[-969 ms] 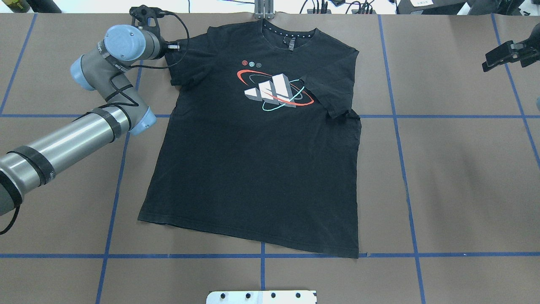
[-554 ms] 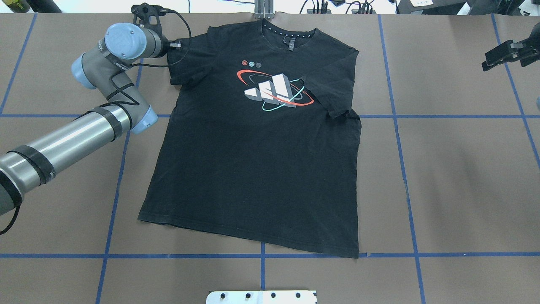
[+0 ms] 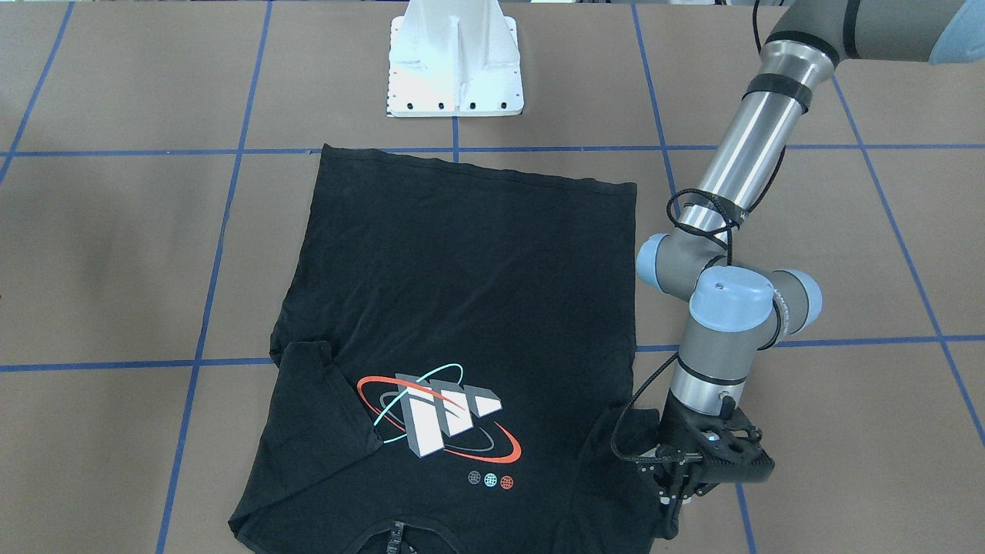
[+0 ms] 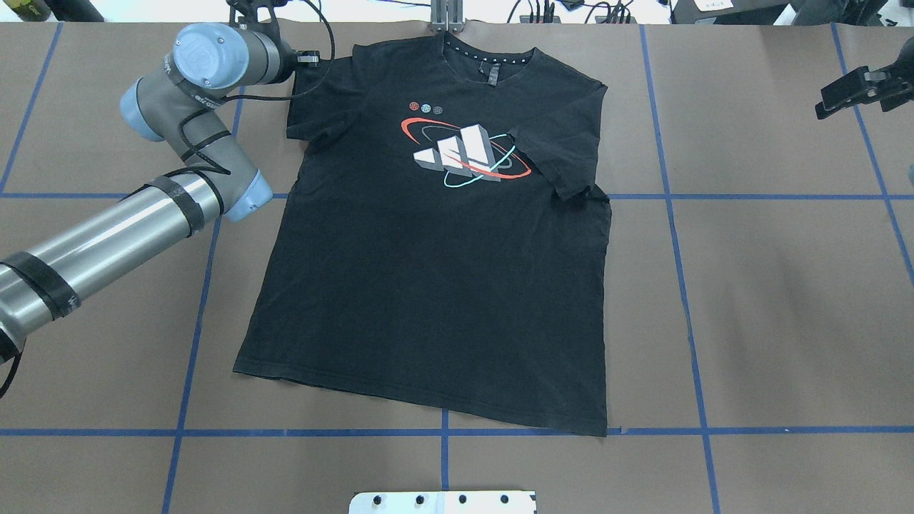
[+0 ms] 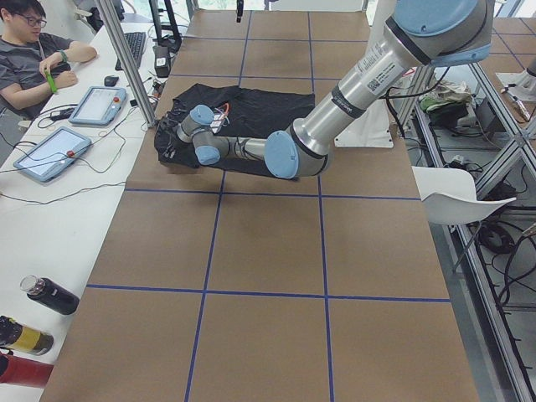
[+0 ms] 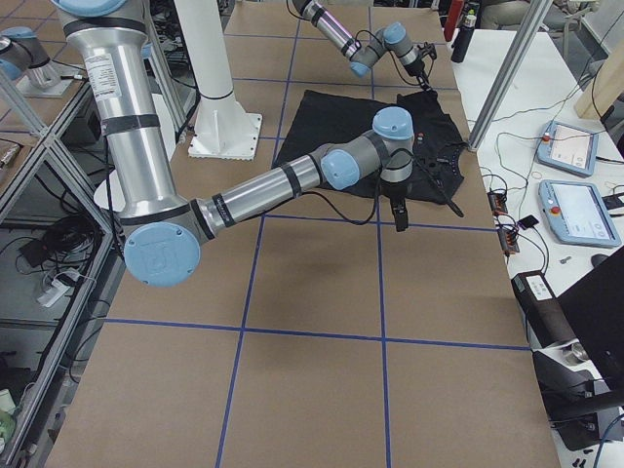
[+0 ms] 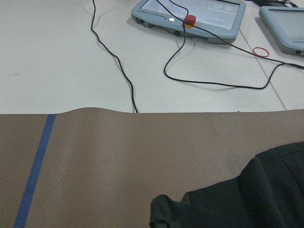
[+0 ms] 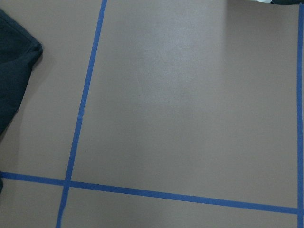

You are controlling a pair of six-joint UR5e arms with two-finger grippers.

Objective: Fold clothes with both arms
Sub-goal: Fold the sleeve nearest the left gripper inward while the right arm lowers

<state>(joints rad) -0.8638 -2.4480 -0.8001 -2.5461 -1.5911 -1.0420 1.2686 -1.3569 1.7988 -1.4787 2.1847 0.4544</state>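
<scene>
Working left hand at outspread sleeve of T-shirt on worktop; holding right hand well apart; seemingly having other sleeve tucked in, leaving body folds; cannot tell left hand's grip, nor whether right hand is open or closed.

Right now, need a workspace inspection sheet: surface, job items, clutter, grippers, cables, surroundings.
Surface: brown paper-covered table with blue tape grid.
Job's things: black short-sleeved T-shirt flat, graphic up; its sleeve on the robot's right folded inward.
Clutter: nothing seen.
Grippers: left gripper at the shirt's other sleeve, jaws unclear; right gripper off the shirt, above bare table, jaws unclear.
Cables: black cable hanging beside the left wrist.
Surroundings: white pedestal base; white bench with grey tablet controllers, seated person, bottles.
</scene>
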